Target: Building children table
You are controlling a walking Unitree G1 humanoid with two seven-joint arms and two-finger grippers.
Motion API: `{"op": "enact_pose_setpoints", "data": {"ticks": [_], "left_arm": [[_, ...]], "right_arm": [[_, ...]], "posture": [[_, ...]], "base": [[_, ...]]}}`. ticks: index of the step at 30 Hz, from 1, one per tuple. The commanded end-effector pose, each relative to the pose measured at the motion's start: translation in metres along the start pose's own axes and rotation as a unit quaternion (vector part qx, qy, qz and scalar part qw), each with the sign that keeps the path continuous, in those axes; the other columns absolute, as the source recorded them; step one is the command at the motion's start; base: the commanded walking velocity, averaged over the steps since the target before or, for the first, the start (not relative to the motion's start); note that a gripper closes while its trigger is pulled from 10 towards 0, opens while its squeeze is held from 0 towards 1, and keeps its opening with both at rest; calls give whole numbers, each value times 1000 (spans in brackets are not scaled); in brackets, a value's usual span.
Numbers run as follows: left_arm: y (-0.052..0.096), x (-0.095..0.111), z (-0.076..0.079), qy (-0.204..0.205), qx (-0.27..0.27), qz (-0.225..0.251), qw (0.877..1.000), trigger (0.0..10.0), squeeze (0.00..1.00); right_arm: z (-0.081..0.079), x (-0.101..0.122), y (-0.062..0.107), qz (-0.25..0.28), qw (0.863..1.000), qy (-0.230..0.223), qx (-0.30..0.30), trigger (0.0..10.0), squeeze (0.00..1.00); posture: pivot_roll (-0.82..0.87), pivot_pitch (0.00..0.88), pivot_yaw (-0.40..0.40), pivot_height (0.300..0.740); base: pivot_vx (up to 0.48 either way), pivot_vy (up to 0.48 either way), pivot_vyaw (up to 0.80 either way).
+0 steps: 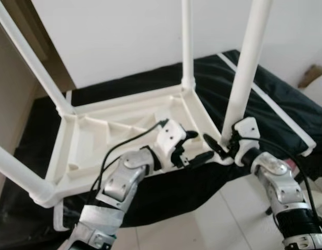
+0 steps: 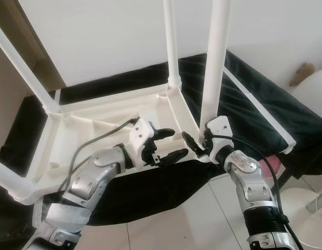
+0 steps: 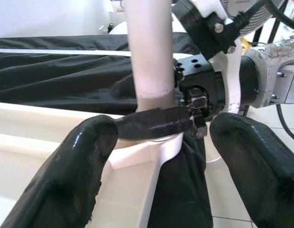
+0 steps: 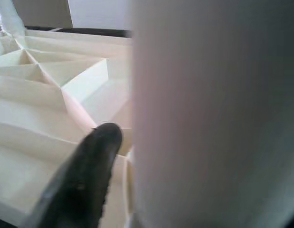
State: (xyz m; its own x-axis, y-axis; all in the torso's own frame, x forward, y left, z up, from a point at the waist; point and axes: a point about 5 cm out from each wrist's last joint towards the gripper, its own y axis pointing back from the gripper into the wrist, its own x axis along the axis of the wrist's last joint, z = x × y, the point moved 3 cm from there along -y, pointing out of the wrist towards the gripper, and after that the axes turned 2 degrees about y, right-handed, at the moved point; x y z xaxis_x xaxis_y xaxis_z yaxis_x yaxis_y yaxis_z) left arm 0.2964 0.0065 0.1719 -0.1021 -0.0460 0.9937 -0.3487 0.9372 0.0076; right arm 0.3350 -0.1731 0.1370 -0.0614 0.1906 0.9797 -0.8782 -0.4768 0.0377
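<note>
A white plastic children's table [image 1: 98, 140] lies upside down on a black cloth [image 1: 275, 104]. Its white legs stand up from the corners. My right gripper [image 1: 226, 143] is open around the base of the near right leg [image 1: 246, 67], where the leg meets its corner socket. In the right wrist view that leg [image 4: 213, 114] sits just clear of one black finger [image 4: 85, 180]; the other finger is hidden behind it. My left gripper [image 1: 200, 146] hovers open just left of that corner, holding nothing. In the left wrist view its fingers [image 3: 75, 171] frame the leg [image 3: 149, 47].
Other legs rise at the far corner [image 1: 187, 41], the far left [image 1: 30, 62] and the near left [image 1: 15, 174]. A white wall [image 1: 124, 36] stands behind. Pale floor tiles [image 1: 202, 224] lie in front of the cloth. A white rounded object [image 2: 311, 99] sits at right.
</note>
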Motion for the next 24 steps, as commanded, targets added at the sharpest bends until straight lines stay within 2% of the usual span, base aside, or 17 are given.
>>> {"op": "enact_pose_setpoints", "data": {"ticks": [1,9,10,13,17,18,21,22,23,24], "left_arm": [[2,1,-4,-6,8,-5,1000,10000,0],[3,0,-6,-6,6,-13,1000,10000,0],[4,-1,-4,-5,1,-15,1000,10000,0],[5,-3,-2,-5,-2,-18,1000,10000,0],[9,-7,-3,-4,6,-26,1000,10000,0],[9,-7,-3,-4,6,-26,1000,10000,0],[11,-6,-5,0,15,-25,1000,10000,0],[11,-6,-5,0,15,-25,1000,10000,0],[11,-6,-7,0,20,-25,999,10000,0],[11,-6,-7,0,20,-25,999,10000,0]], "right_arm": [[-7,-1,-3,1,1000,-6,20,0,0],[-3,-5,-4,-4,1000,-27,4,0,0],[-1,-8,-4,-13,999,-35,-8,10000,0],[0,-11,-5,-22,999,-33,-20,10000,0],[-6,-15,-7,-33,994,-51,-91,10000,0],[-6,-15,-7,-33,994,-51,-91,10000,0],[-10,-17,-8,-40,986,-74,-143,10000,0],[-10,-17,-8,-40,986,-74,-143,10000,0],[-10,-18,-7,-46,980,-86,-172,10000,0],[-10,-18,-7,-46,980,-86,-172,10000,0]], "posture": [[-113,0,128,740],[-115,0,135,740],[-118,0,138,740],[-115,0,137,740],[-100,0,123,740],[-100,0,123,740],[-91,0,116,740],[-91,0,116,740],[-91,0,116,740],[-91,0,116,740]], "base": [[0,0,0],[0,0,0],[0,0,0],[0,0,0],[0,0,0],[0,0,0],[0,0,0],[0,0,0],[0,0,0],[0,0,0]]}}
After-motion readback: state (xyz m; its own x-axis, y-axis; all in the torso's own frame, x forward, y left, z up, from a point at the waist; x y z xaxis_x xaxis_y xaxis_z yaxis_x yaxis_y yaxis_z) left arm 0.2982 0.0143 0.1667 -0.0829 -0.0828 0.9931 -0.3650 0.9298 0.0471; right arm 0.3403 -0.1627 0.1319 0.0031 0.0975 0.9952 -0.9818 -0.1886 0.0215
